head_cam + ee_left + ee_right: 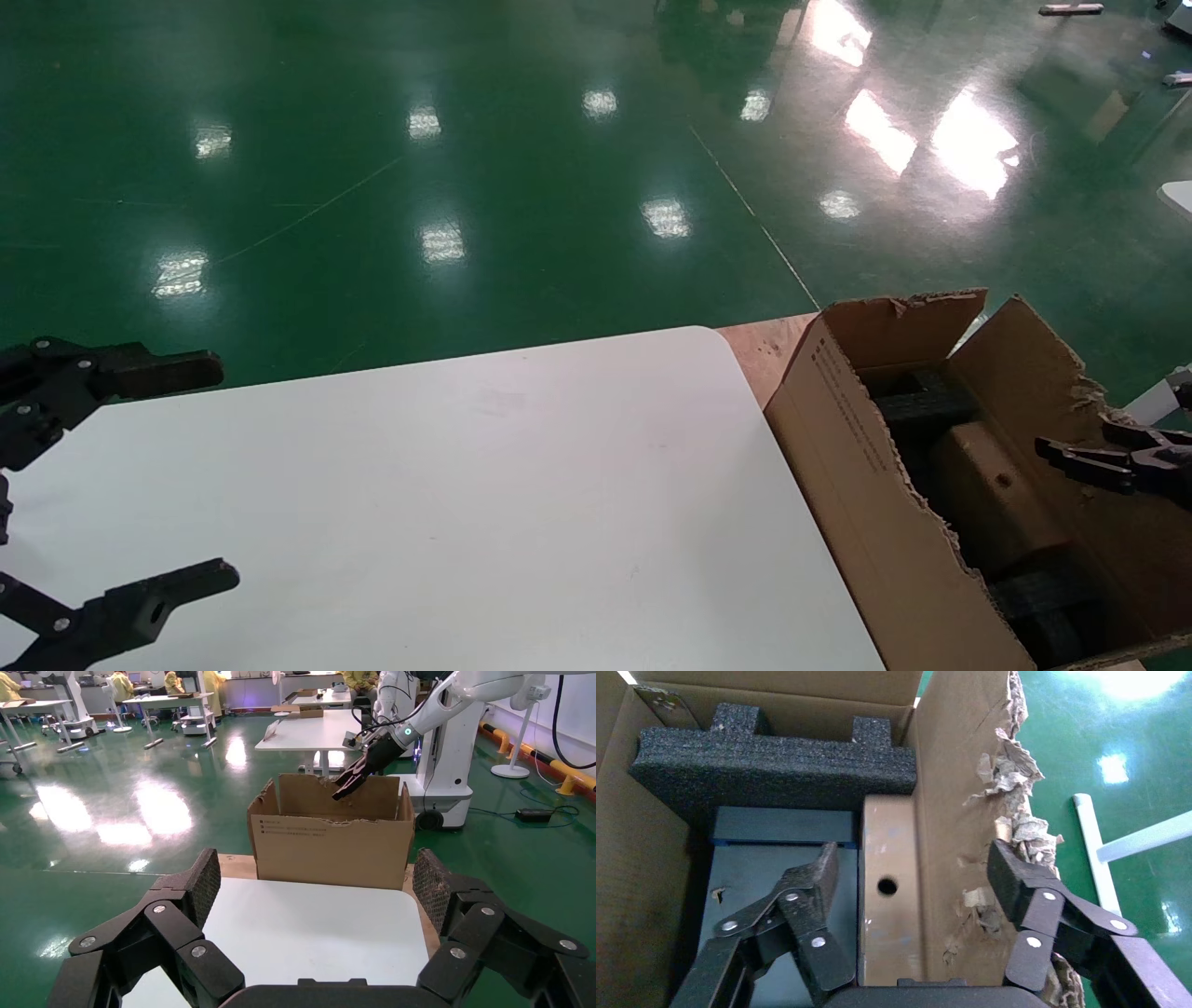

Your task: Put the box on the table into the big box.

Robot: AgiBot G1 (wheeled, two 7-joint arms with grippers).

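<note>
The small brown box (888, 881), taped and with a round black hole, lies inside the big box (866, 485), tight against its torn far wall (947, 776). It also shows in the head view (996, 494). My right gripper (912, 860) is open and empty just above it, one finger inside the carton, the other over the top edge of the torn wall. In the head view this gripper (1071, 445) hangs over the carton's right side. My left gripper (216, 473) is open and empty over the left end of the white table (466, 485).
Black foam blocks (772, 762) and a dark flat block (750, 853) fill the rest of the carton. The carton stands on a wooden board (759, 349) off the table's right end. Green floor lies beyond. A white stand (1091, 846) is outside the carton.
</note>
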